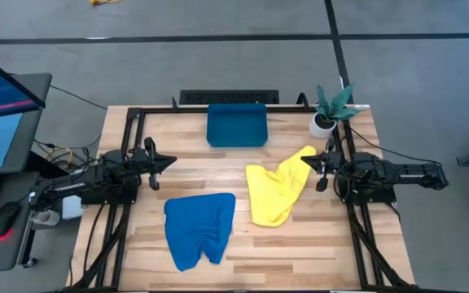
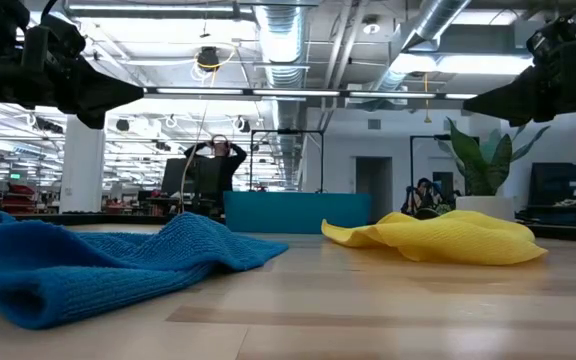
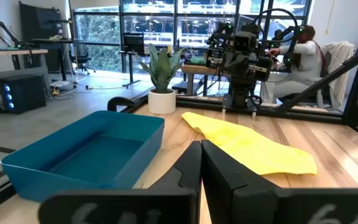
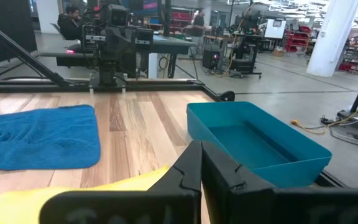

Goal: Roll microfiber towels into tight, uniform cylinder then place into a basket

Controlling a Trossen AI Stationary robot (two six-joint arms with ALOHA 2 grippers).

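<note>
The blue towel [image 1: 199, 229] lies crumpled on the table near its front edge, left of centre; it also shows in the low view [image 2: 98, 262] and the right wrist view [image 4: 39, 135]. The yellow towel [image 1: 277, 190] lies rumpled right of centre, one corner reaching toward my right gripper; it shows too in the left wrist view [image 3: 247, 146]. The dark-blue basket [image 1: 236, 124] stands empty at the far middle. My left gripper [image 1: 169, 161] is shut and held above the table's left side. My right gripper [image 1: 306, 162] is shut above the yellow towel's far corner, apart from it.
A small white pot with a green plant [image 1: 328, 110] stands at the far right corner. A black metal frame runs along the table's far edge and sides. Bare wood lies between the towels and the basket. People sit in the room beyond.
</note>
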